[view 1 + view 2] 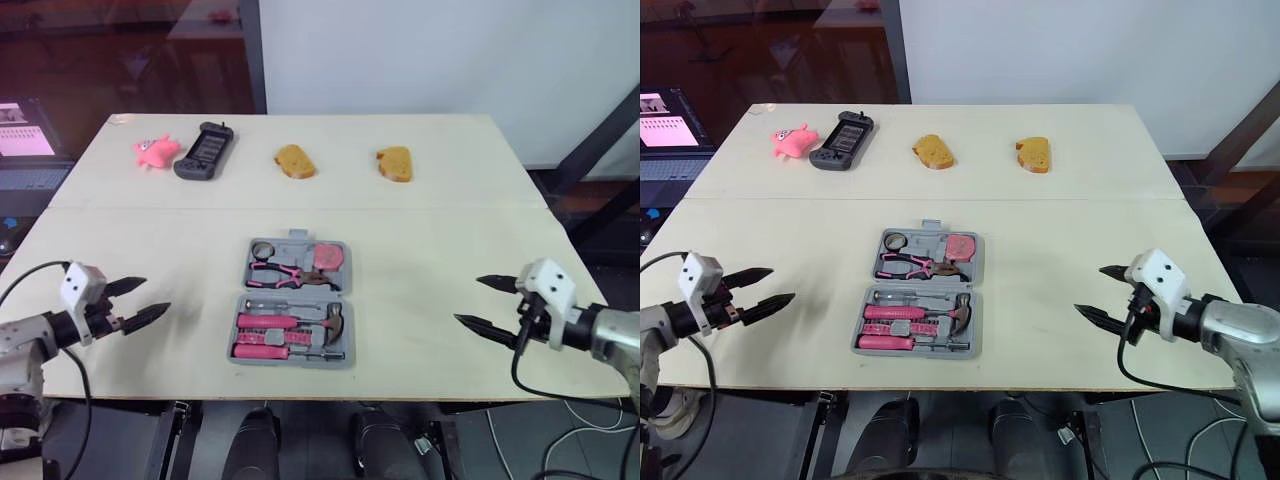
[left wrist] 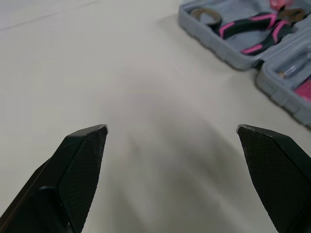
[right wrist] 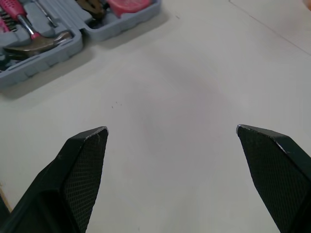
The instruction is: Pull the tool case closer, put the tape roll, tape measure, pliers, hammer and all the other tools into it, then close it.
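Observation:
The grey tool case lies open near the table's front middle. Its far half holds the tape roll, the pink-handled pliers and the pink tape measure. Its near half holds the hammer and pink-handled screwdrivers. My left gripper hovers open over the table to the left of the case. My right gripper hovers open to the right of it. Neither holds anything. The pliers and the hammer show in the wrist views.
Along the table's far side lie a pink toy, a black handheld device and two pieces of bread. A laptop stands off the table at the left.

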{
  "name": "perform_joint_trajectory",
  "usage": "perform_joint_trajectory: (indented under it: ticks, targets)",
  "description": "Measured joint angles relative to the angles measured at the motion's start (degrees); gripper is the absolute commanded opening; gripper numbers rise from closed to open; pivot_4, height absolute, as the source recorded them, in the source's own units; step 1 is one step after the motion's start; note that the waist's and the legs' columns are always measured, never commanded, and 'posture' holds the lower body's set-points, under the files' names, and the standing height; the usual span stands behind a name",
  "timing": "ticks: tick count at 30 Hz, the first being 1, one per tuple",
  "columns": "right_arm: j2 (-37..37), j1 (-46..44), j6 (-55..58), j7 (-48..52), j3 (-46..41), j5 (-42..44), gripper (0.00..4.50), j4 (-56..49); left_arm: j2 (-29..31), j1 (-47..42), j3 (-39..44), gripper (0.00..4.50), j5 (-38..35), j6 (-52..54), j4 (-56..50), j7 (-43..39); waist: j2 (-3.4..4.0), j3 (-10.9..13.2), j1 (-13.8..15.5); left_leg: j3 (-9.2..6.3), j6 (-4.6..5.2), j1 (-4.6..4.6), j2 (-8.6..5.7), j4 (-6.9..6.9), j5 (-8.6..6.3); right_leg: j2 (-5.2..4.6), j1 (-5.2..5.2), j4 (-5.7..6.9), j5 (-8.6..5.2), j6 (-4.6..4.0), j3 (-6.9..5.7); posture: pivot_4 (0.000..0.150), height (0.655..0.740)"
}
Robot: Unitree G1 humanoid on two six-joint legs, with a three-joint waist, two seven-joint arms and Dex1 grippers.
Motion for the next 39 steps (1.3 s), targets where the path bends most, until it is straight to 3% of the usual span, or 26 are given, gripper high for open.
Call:
perform_joint_trajectory:
  ticks: [5,8,14,28,39]
  targets:
    - [0.64,-9.78,-1.3,2.09,8.54,-3.33,4.5,8.02,-1.6,-8.24,-5.25,4.49,4.47,0.12,4.11,-0.22,0.0,0.0,-0.16,-0.01,0.0,-0.01,0.0,0.01,0.0,0.02,-0.03,0.01,0.01,0.02,0.0,0.15,0.74]
    - [2.09,-14.94,-2.6,2.84,12.15,-5.3,3.26,12.89,-2.13,-12.29,-7.05,3.28,6.06,-1.31,5.8,-0.81,0.0,0.0,-0.28,-0.01,0.0,-0.02,0.0,0.0,0.0,0.02,-0.04,0.02,0.01,0.02,0.0,0.15,0.74]
    - [5.91,-22.47,-5.98,5.2,18.96,-9.28,0.25,21.74,-2.73,-13.28,-12.97,0.12,11.83,-5.8,6.66,-1.43,0.06,0.0,-0.77,-0.01,0.0,-0.01,0.0,-0.02,0.0,0.03,-0.05,0.05,0.02,0.02,-0.01,0.15,0.74]
    - [21.02,-36.9,-16.87,6.55,29.72,-18.87,0.12,43.15,-8.15,-12.02,-16.3,0.05,15.76,-7.74,3.07,1.47,0.07,0.01,-1.63,-0.03,-0.01,-0.01,0.0,-0.02,0.01,0.02,-0.05,0.11,0.03,0.02,-0.03,0.15,0.74]
    - [27.7,-38.29,-17.98,7.57,31.75,-20.4,0.12,45.75,-9.93,-9.29,-17.46,0.05,15.74,-6.07,-0.98,2.12,0.08,0.01,-1.56,-0.05,-0.01,0.01,-0.01,-0.02,0.01,0.02,-0.04,0.16,0.03,0.02,-0.03,0.15,0.74]
